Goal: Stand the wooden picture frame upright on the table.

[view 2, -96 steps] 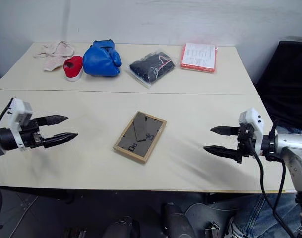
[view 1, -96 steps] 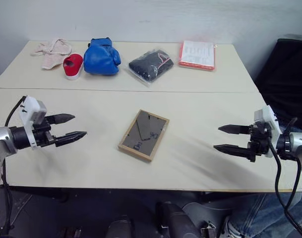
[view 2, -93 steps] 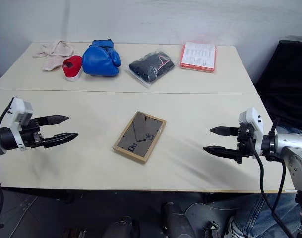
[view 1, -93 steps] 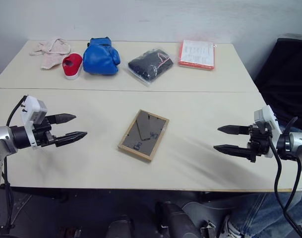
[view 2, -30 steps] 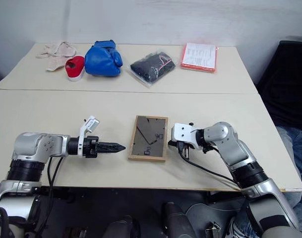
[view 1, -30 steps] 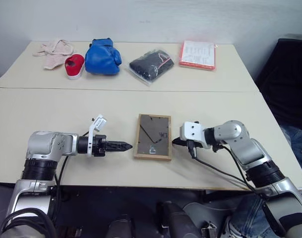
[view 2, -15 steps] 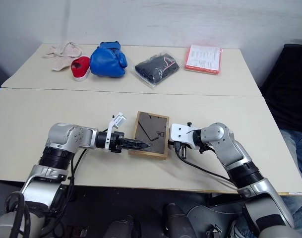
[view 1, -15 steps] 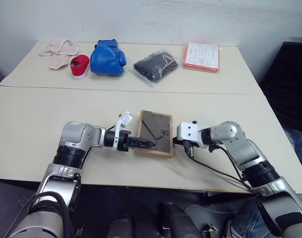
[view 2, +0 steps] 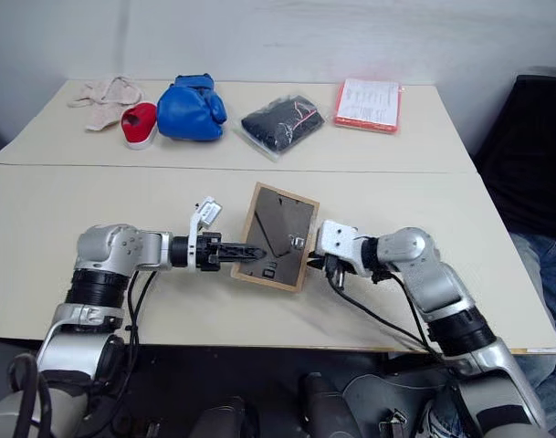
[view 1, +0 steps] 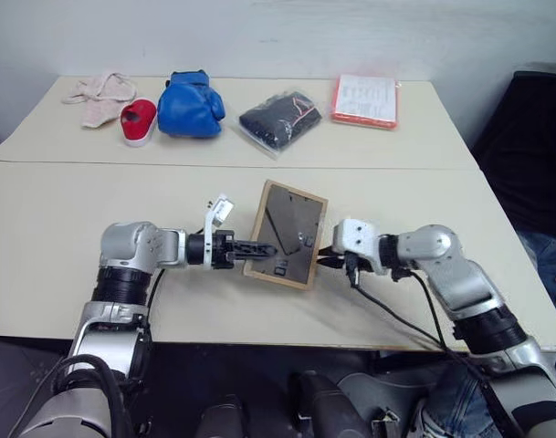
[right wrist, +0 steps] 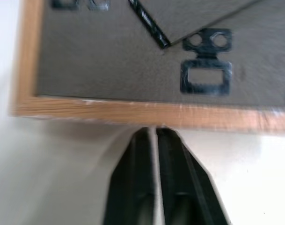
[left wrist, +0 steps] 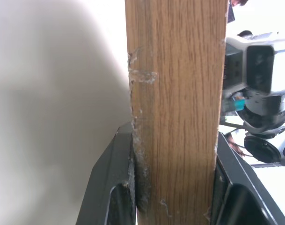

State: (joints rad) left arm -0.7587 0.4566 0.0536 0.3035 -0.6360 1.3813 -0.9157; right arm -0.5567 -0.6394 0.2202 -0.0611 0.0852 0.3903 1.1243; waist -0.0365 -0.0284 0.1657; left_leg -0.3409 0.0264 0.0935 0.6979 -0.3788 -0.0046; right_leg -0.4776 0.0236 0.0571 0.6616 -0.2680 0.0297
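The small rectangular light-wood picture frame shows open, matt grain, chipped and rough along one edge. Its dark brown fibreboard back panel looks dull, carrying black metal clips. Under the frame, the cream flat-topped table has a smooth, faintly sheened laminate surface.

Plain test room or lab, bare white wall, cream table with assorted test objects

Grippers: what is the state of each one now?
Left gripper: shut on the wooden picture frame.
Right gripper: fingers together, at the frame's edge, holding nothing.
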